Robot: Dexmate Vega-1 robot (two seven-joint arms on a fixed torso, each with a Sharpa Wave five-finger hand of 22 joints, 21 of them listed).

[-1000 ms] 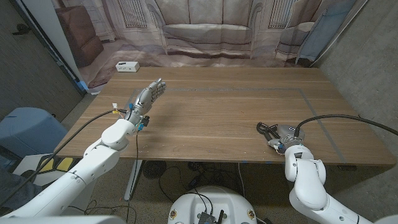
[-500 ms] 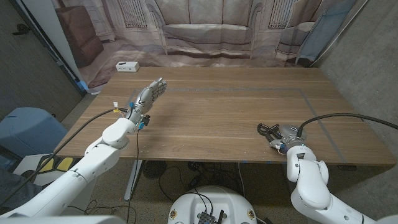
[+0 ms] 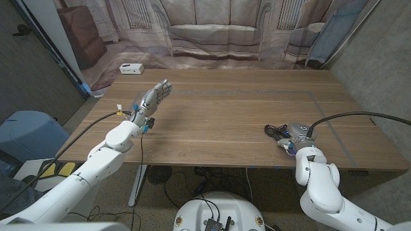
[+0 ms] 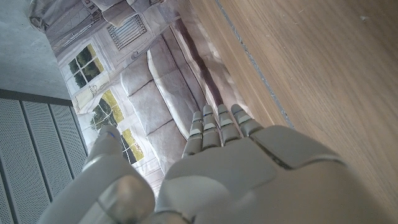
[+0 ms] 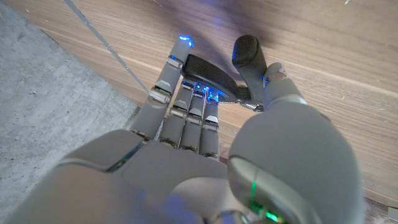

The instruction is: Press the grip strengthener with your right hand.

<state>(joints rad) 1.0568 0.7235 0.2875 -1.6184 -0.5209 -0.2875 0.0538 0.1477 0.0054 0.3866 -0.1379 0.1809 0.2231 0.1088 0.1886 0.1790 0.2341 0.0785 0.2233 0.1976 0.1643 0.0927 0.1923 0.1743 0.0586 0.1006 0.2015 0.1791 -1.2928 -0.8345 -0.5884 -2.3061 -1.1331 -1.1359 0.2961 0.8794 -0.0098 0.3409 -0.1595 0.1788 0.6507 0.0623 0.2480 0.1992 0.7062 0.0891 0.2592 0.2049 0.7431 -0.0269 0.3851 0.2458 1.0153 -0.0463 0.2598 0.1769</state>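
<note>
Shifted slightly since earlier, right hand (image 3: pixel 294 136) at lower right grasps the grip strengthener (image 5: pixel 214 73); left hand (image 3: pixel 153 98) open; no readable writing.

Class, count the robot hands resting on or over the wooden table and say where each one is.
2. The left robot hand is over the table's left side, fingers extended, holding nothing. The right robot hand is near the table's right front edge, gripping the grip strengthener.

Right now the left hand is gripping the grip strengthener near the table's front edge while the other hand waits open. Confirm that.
Not quite: the right hand grips the grip strengthener, as the right wrist view shows. It does sit near the table's front edge, and the left hand is the one waiting open.
</note>
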